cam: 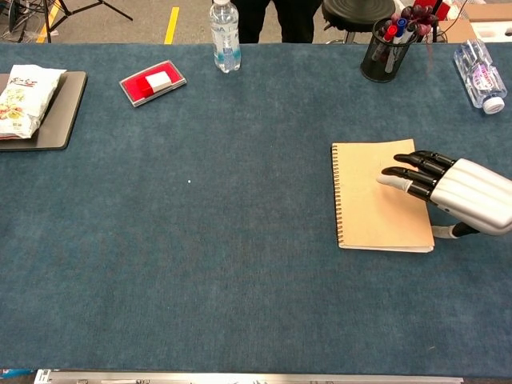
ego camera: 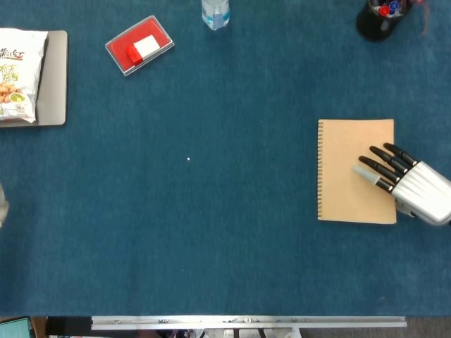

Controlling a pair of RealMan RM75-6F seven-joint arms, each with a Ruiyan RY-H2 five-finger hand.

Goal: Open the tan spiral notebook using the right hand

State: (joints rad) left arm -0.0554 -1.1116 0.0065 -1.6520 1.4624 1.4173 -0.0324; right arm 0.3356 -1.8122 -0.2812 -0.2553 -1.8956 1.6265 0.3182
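Observation:
The tan spiral notebook (ego camera: 349, 165) (cam: 372, 196) lies closed and flat on the blue table, with its wire binding along the left edge. My right hand (ego camera: 412, 186) (cam: 460, 192) reaches in from the right. Its dark fingers (ego camera: 384, 165) (cam: 412, 172) stretch out apart over the right part of the cover, near the middle of that edge. The thumb (cam: 452, 232) shows just off the notebook's right edge. The hand holds nothing. Whether the fingertips touch the cover is unclear. My left hand does not show as a hand in either view.
A black pen holder (ego camera: 377, 17) (cam: 388, 48) stands behind the notebook and a bottle (cam: 480, 76) lies at the far right. Further left are an upright water bottle (cam: 225, 36), a red box (ego camera: 139, 46) and a grey tray (ego camera: 55, 77) with a snack bag. A grey sliver (ego camera: 2, 204) touches the left edge.

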